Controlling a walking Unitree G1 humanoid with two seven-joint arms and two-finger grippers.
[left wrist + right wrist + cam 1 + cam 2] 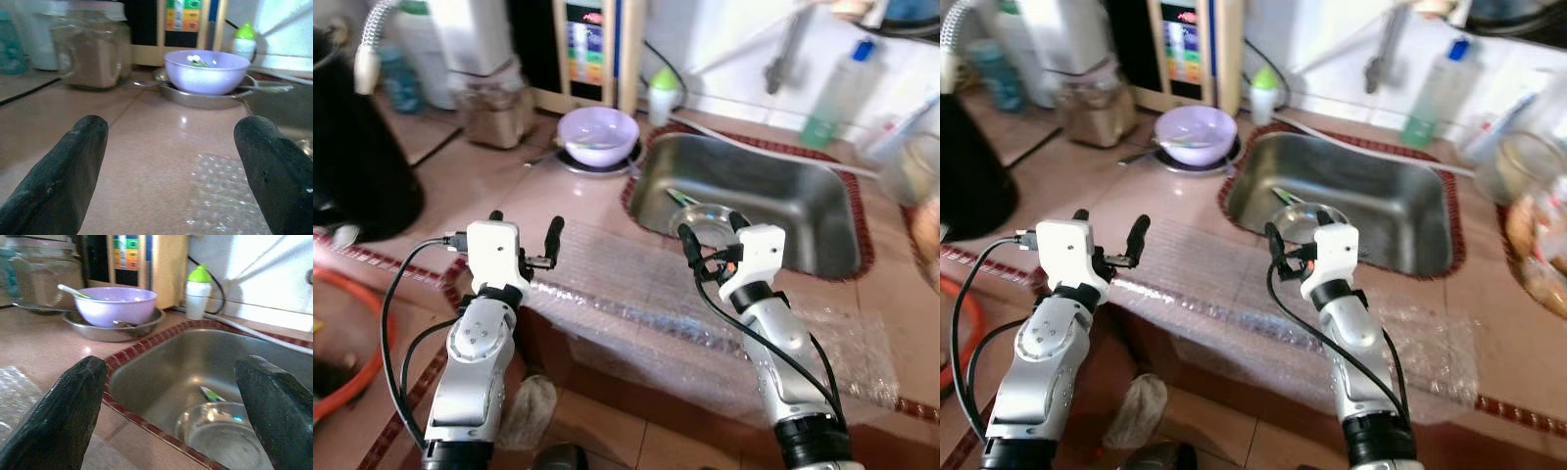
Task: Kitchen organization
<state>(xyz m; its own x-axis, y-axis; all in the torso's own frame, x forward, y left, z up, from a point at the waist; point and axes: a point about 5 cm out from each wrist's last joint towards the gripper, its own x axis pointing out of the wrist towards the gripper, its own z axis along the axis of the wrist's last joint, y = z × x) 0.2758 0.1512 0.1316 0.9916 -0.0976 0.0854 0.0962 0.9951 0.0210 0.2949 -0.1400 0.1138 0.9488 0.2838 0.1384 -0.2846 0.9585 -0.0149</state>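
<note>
My right gripper point(709, 232), fingers spread and empty, hangs nearest the metal bowl point(222, 431) lying ahead in the sink point(803, 211); my left gripper point(524, 223) is spread too.

Both arms are silver metal, built of rounded cast segments with small dark screws set in the elbow housings and a black collar at the base of each. The left gripper point(522, 227) and the right gripper point(711, 227) each carry a boxy white wrist housing, from which two long matte-black fingers point(63, 171) rise at 12 o'clock, blunt-tipped and slightly scuffed. Thin black cables loop off each housing toward 6 o'clock; the right housing shows a small orange-red mark.
</note>
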